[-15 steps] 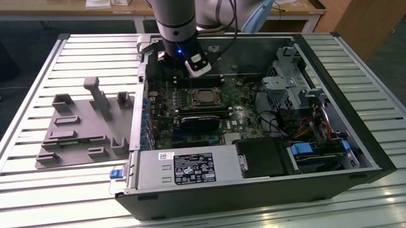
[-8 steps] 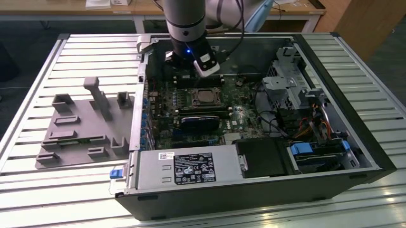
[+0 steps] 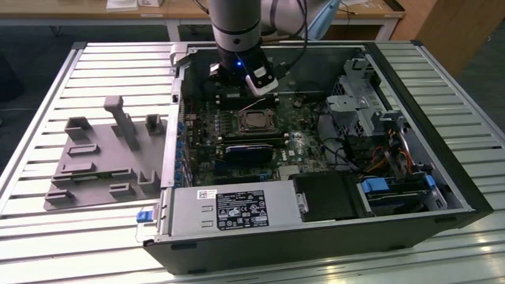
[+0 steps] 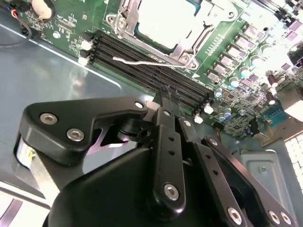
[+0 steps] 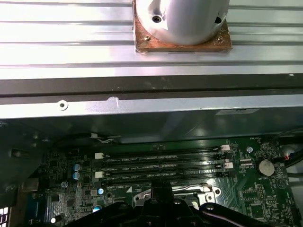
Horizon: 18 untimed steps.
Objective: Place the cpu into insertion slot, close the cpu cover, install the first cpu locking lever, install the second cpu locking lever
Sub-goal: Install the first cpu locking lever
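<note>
While the gripper point(image 3: 261, 89) hangs low inside the case point(image 3: 316, 242), here is how your job stands, read across the exterior view from its left.

The grey fixture point(image 3: 103, 157) lies on the table point(image 3: 47, 89), well apart from the work. To its right is the board point(image 3: 205, 148), and near its middle the cpu point(image 3: 256, 120) sits in the slot point(image 4: 204, 32). I judge the first step done. The cover point(image 4: 177, 47) looks folded down around the chip, so the second step seems done too.

A thin lever point(image 4: 137, 61) runs along the socket edge beside the long black slots point(image 4: 151, 71). It appears to stand free of its hook, though you should not take that as sure. I judge the lever steps unfinished.

In the second wrist view the gripper point(image 4: 169, 92) hovers just short of that lever. Its jaws look closed together with nothing between them. At the exterior view's right stands the drive cage point(image 3: 355, 100).

As for what you cannot read, glare whitens the chip's face in the second wrist view. The second lever is not clear to me. In the first wrist view the gripper point(image 5: 161, 187) covers most of the socket. Contact with the lever cannot be judged.
</note>
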Tool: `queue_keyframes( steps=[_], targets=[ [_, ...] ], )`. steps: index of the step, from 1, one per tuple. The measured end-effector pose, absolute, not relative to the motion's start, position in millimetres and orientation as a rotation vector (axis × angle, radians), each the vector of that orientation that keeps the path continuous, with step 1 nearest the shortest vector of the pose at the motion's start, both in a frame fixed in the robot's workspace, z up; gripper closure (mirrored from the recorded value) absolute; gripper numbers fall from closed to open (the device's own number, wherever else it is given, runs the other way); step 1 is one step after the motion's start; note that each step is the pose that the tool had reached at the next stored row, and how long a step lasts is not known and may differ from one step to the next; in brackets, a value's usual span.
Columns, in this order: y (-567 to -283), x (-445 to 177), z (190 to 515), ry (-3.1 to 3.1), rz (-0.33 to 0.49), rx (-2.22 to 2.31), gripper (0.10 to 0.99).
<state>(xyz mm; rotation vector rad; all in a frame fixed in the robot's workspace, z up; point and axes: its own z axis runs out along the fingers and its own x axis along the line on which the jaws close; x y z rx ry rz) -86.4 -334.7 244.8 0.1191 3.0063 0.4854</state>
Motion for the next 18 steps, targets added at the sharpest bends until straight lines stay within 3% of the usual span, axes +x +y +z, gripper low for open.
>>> queue_keyframes(
  steps=[18],
  targets=[
    [-334.7, -85.5, 238.2, 2.967, 0.413, 0.185, 0.984]
  ],
)
